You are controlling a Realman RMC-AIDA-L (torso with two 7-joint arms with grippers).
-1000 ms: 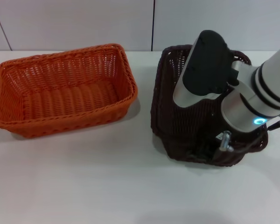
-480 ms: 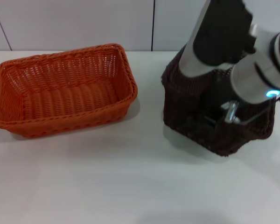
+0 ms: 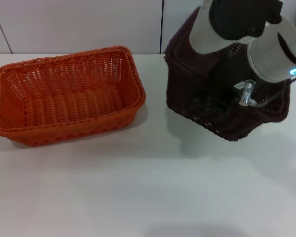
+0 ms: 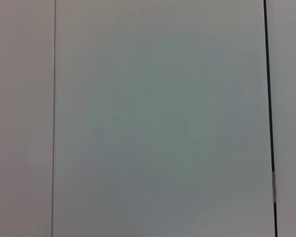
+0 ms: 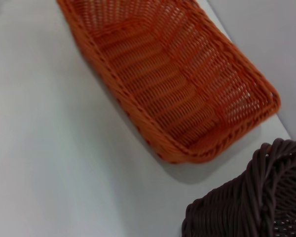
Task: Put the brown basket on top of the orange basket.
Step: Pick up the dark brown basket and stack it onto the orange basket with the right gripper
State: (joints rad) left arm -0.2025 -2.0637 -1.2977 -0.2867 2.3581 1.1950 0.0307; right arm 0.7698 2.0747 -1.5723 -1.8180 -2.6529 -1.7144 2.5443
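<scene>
Brown basket point(image 3: 197, 94) in right gripper point(image 3: 218, 106)

Your left wrist camera faces a plain pale wall panel point(image 4: 158, 118). A thin grey seam point(image 4: 55, 118) runs straight down one side, and a darker, sharper seam point(image 4: 269, 98) runs down the opposite side.

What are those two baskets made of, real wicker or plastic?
Both look woven wicker-style. The orange basket has even, bright, slightly glossy strands, so probably plastic imitation. The brown basket, held by the right gripper, shows thick, smooth, uniform braids, likely the same. Neither is certain.
</scene>
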